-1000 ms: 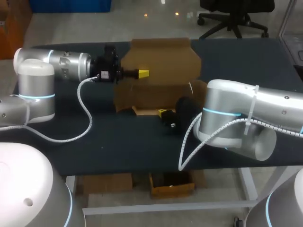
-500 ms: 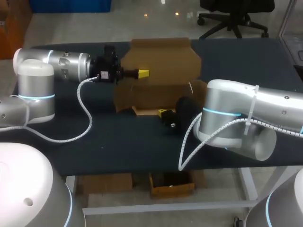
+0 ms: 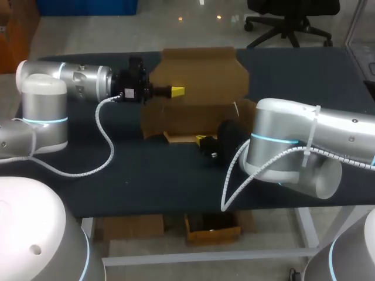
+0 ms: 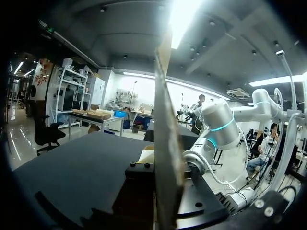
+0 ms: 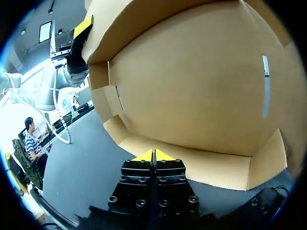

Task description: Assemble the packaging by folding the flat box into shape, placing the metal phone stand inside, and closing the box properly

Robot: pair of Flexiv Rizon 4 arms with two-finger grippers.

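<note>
Holds the brown cardboard box upright on the dark bench by its back panel in the clenched left tool, likely steadying it while pointing the pinched-shut, empty right tool at the low front flap.

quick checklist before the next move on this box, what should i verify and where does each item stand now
1. Left gripper has hold of the box: ok, a cardboard panel runs between its fingers in the left wrist view.
2. Right gripper free to work: ok, it is shut with its tips together, holding nothing, right at the front flap.
3. Box folded into shape: not ok, the front flap is down rather than raised, and the top is open.
4. Phone stand inside the box: not ok, the interior that shows is bare.
5. Phone stand within reach: cannot tell, no view shows it.
</note>
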